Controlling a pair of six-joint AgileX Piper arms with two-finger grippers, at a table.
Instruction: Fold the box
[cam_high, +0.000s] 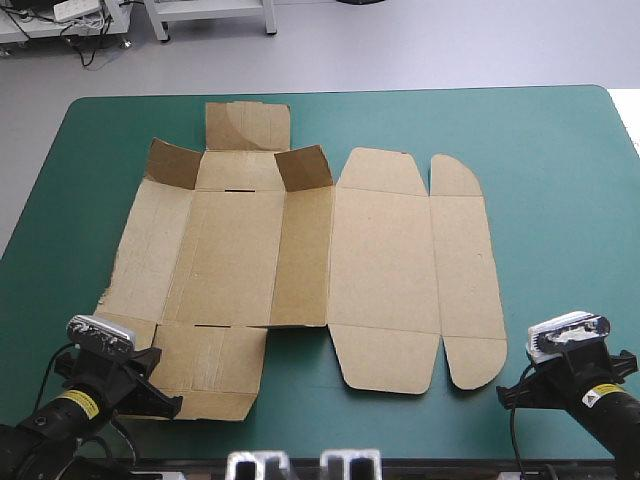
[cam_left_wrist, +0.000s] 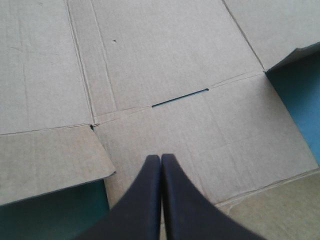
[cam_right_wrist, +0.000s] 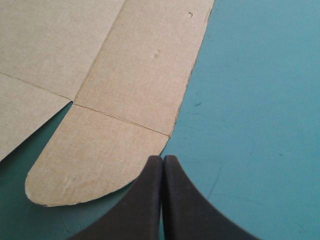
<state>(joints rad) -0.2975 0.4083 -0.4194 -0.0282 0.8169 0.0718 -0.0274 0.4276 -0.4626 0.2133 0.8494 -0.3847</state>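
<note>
Layout. The box (cam_high: 300, 250) lies opened out on the surface (cam_high: 560, 150), reaching from near the left edge to right of centre. Two small flaps (cam_high: 303, 167) stand raised on its far side, toward the far edge. The left gripper (cam_left_wrist: 161, 159) is over the box's near left panel, by the near edge. The right gripper (cam_right_wrist: 163, 159) is over the surface, just beside the box's near right flap (cam_right_wrist: 95, 165).

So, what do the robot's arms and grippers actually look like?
The left arm and right arm are black, each with a small yellow label. The left gripper and right gripper each have two broad black fingers, curved like fins and narrowing toward the tips.
</note>
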